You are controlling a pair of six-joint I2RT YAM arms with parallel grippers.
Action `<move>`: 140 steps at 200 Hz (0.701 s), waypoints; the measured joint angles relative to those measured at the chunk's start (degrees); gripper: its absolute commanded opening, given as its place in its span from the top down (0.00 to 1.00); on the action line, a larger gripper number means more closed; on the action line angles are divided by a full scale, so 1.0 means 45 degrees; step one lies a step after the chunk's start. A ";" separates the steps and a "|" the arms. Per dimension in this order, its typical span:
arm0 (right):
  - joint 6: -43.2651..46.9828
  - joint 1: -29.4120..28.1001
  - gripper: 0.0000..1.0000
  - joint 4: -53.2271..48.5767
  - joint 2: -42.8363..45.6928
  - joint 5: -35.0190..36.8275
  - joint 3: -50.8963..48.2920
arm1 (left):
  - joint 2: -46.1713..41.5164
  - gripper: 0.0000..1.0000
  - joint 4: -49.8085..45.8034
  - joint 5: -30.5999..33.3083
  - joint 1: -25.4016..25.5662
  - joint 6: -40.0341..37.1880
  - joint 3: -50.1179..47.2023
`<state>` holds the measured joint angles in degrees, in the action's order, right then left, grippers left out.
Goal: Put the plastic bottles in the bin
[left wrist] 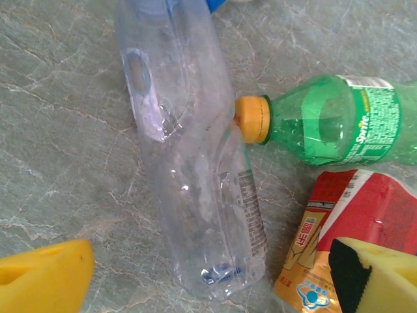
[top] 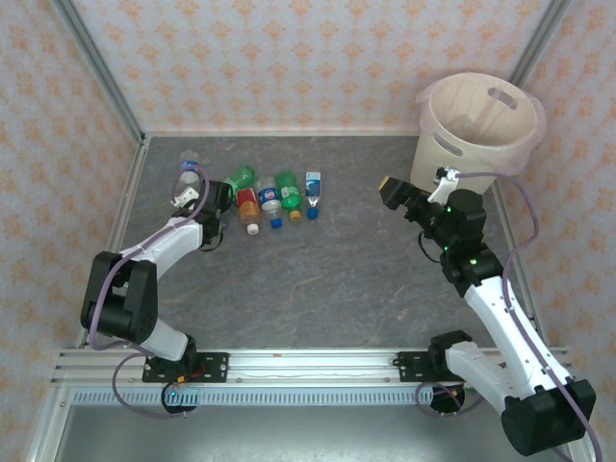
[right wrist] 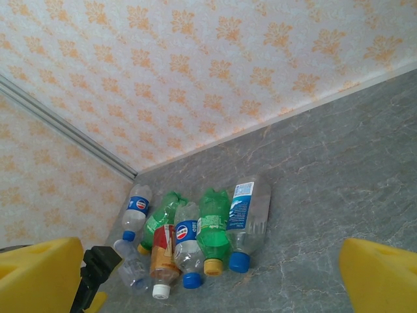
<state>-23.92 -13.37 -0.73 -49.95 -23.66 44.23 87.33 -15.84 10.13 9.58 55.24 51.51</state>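
Several plastic bottles lie in a row at the back left of the table. A crushed clear bottle (left wrist: 195, 169) lies between the yellow fingers of my left gripper (left wrist: 208, 280), which is open with a gap on each side. In the top view my left gripper (top: 191, 200) is at the row's left end. A green bottle (left wrist: 332, 120) with a yellow cap and a red-labelled bottle (left wrist: 352, 222) lie just right of the clear one. The bin (top: 478, 120) stands at the back right. My right gripper (top: 399, 192) hangs open and empty beside it, facing the bottles (right wrist: 212, 235).
Patterned walls close the table at the back and both sides. A metal post (top: 96, 67) runs up the back left corner. The grey tabletop (top: 318, 279) is bare between the arms.
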 measured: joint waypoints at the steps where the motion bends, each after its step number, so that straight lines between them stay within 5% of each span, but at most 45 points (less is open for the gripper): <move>1: 0.0000 0.0000 0.00 0.0000 0.0000 0.0000 0.0000 | 0.0019 0.06 0.0005 -0.0015 -0.0005 0.0000 0.0000; 140: 0.0000 0.0000 0.00 -0.0005 0.0000 0.0010 0.0000 | 0.2390 0.14 0.0559 -0.0772 -0.0500 -0.0389 0.0811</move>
<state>-23.92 -13.37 -0.75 -49.95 -23.62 44.23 98.08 -13.32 6.66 7.33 53.49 55.16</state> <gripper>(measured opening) 0.996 0.865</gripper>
